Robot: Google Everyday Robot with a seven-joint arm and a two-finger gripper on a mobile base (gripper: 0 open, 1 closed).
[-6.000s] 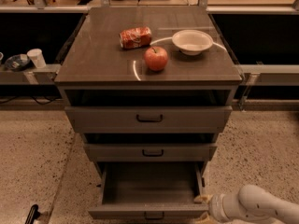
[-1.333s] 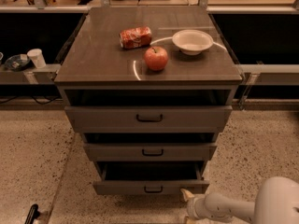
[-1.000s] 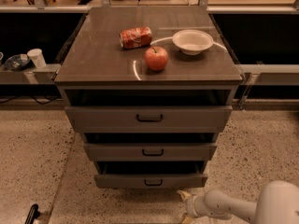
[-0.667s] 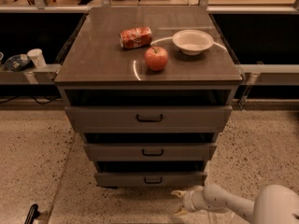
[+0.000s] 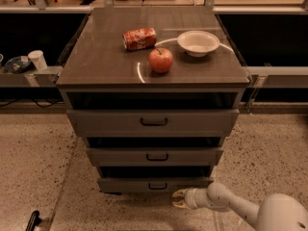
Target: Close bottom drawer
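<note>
A robot's gripper (image 5: 180, 198) hovers low over the speckled floor (image 5: 38, 167), just below the right half of the bottom drawer (image 5: 125, 185) and right of its small dark handle (image 5: 158, 186); the gripper is partly open, but whether it touches the drawer front cannot be told. The bottom drawer sits at the foot of the cabinet, a dark gap showing above its front. On the surface (image 5: 101, 57), a red apple (image 5: 160, 60) stands near the middle of the front edge, a can (image 5: 140, 38) lies on its side behind it, and a white bowl (image 5: 198, 43) rests toward the right edge.
</note>
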